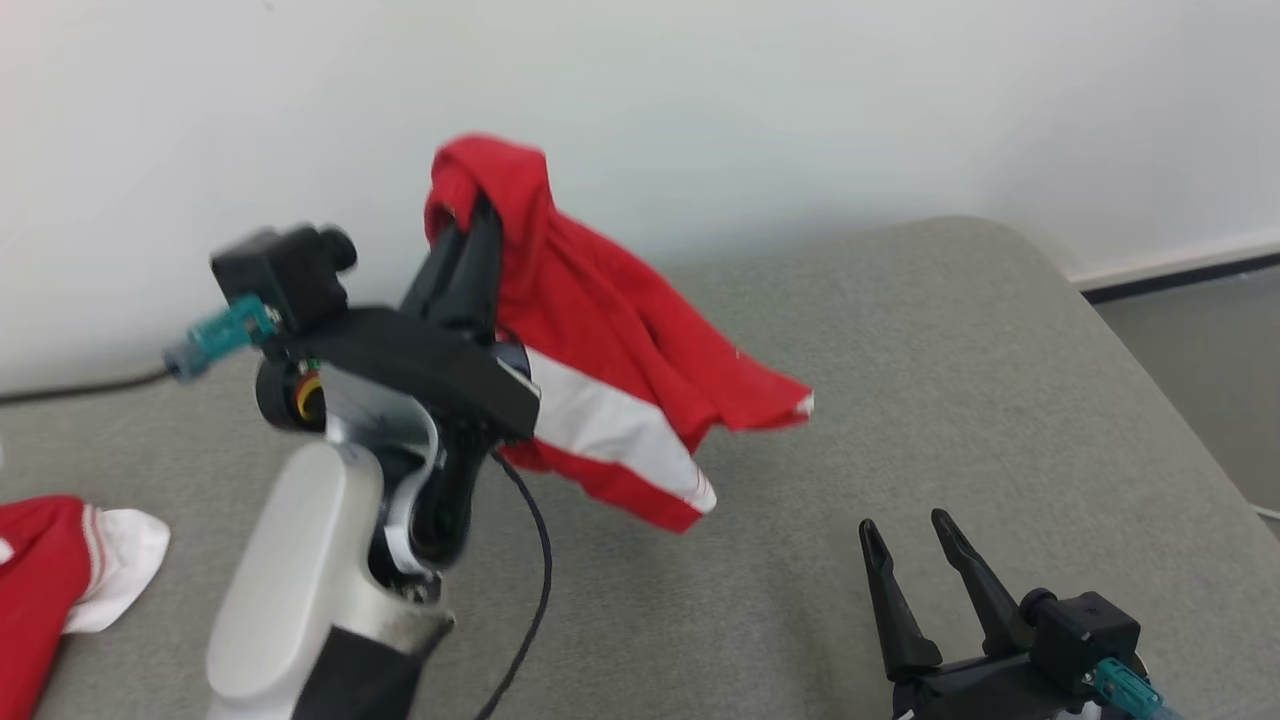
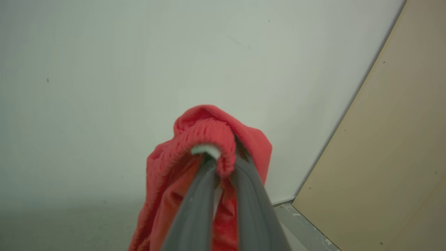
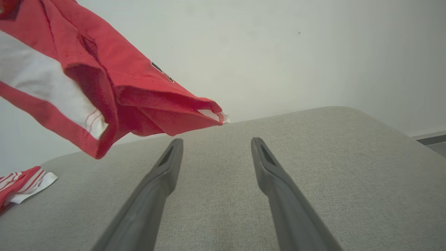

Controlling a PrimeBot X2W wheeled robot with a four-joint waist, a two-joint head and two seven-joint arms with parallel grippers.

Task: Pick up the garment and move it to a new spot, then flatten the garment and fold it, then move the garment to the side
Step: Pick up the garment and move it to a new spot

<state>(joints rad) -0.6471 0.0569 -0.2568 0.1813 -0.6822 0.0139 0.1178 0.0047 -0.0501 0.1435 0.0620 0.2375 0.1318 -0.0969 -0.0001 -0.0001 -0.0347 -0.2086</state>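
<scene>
So the big grey padded surface [image 1: 950,400] takes up most of the head view, with a plain pale wall [image 1: 800,100] behind it. The left wrist view adds something the head view doesn't: a beige panel [image 2: 390,157] leaning in on its right side.

The garment [image 1: 620,340], red with a wide white stripe, is up in the air over the middle of the surface, draped off the left gripper [image 1: 472,225]. From the head you just see cloth bunched over the fingertips. The left wrist cam is the one that shows the grip properly: both fingers pressed close together, pinching a ribbed red edge with a bit of white in it. The right wrist view gets the underside, where the low corner hangs clear of the padding.

The right gripper [image 1: 904,522] sits low at the near right, fingers spread wide, nothing between them.

A second red and white cloth [image 1: 50,570] lies at the left edge, and a thin black cable [image 1: 535,560] loops off the left arm.
</scene>
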